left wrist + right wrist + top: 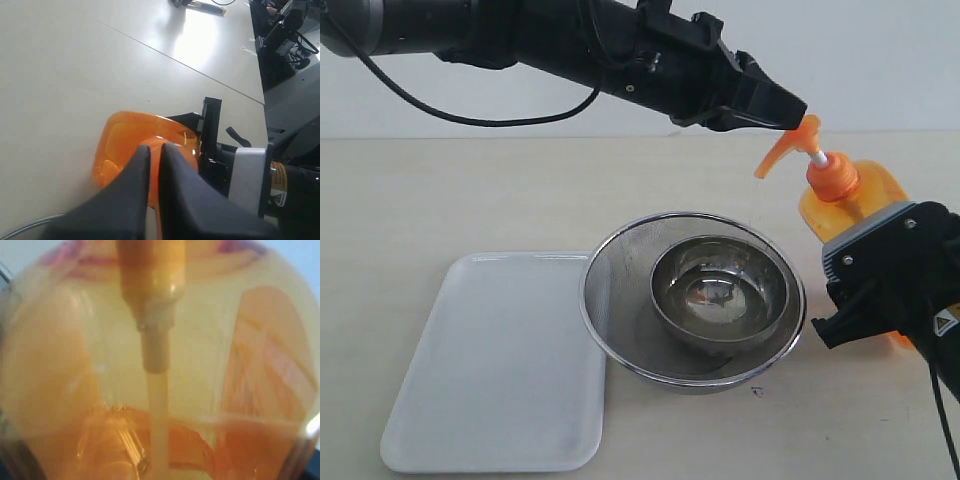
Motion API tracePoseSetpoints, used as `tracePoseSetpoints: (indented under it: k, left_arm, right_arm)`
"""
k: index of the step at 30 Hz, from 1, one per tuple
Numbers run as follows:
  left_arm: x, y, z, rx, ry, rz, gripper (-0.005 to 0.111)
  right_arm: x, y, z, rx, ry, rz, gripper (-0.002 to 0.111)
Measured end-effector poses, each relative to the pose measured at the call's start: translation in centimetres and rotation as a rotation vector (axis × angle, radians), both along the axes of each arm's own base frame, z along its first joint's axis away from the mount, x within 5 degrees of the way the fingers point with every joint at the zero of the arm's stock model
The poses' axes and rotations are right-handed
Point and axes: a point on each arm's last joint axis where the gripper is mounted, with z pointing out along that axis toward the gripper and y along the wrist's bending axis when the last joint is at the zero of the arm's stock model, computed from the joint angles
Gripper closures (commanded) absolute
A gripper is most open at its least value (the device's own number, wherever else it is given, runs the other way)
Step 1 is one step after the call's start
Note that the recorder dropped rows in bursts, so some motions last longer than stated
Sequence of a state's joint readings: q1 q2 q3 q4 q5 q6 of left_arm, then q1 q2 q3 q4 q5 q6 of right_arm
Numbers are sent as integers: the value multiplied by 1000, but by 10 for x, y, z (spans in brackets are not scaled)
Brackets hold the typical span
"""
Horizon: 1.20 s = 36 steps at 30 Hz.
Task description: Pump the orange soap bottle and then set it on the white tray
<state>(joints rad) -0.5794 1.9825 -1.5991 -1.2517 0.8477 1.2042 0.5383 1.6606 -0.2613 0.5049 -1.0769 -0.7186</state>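
Hanging over beige table (440, 200), right gripper (865, 262) clasps orange soap bottle (852, 205), left gripper (788, 108) closed.

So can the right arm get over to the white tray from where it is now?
Probably, but not straight across. The right gripper holds the orange soap bottle, and the mesh strainer with the steel bowl in it sits between it and the white tray. It would likely have to lift over them.

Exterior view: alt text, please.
The left pincer, shut, sits on the pump head of the orange soap bottle, gripped by the right pincer beside a mesh strainer holding a steel bowl. The white tray lies left of the strainer.
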Motion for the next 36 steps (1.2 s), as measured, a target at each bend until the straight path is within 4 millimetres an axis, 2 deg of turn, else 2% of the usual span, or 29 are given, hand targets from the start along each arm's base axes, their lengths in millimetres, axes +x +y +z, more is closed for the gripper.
tracePoseSetpoints:
  k: [28,36]
  left_arm:
    - [1,-1,1,-8,-2,20,102]
    - [-8,11,23,35,-95,9,102]
  right_arm:
    - [0,0,0,7,3,-4,108]
    - [-1,4,1,51,-3,18,108]
